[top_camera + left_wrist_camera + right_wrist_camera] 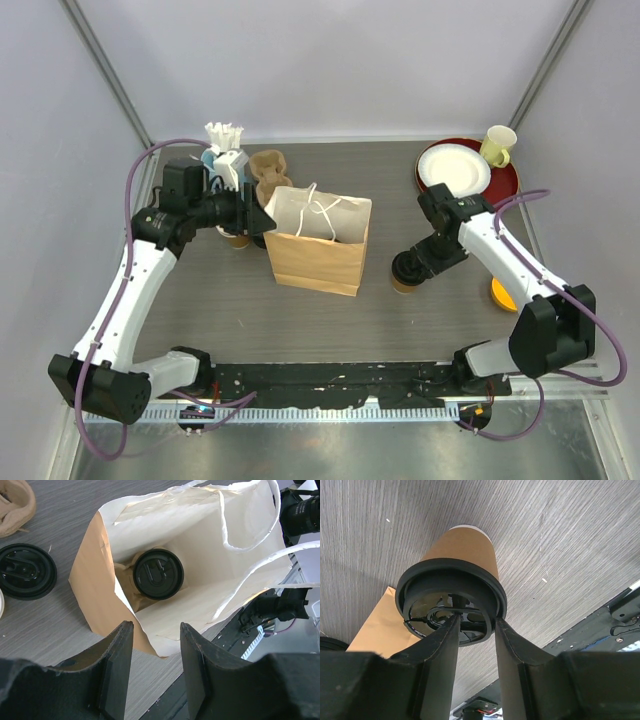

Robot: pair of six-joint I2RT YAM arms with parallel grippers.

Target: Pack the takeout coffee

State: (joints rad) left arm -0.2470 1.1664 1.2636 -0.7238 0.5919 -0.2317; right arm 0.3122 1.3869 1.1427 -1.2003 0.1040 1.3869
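Coffee cups [407, 272] [157, 574] [25, 570] — three; paper bag [318, 262] — one.

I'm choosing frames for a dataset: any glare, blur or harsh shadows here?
Top external: even light, soft shadows, sharp. Left wrist: the white lining of the paper bag nearly blown out, the left gripper dark with little detail. Right wrist: bright glints on the black lid, the right gripper a dark mass close to the lens.
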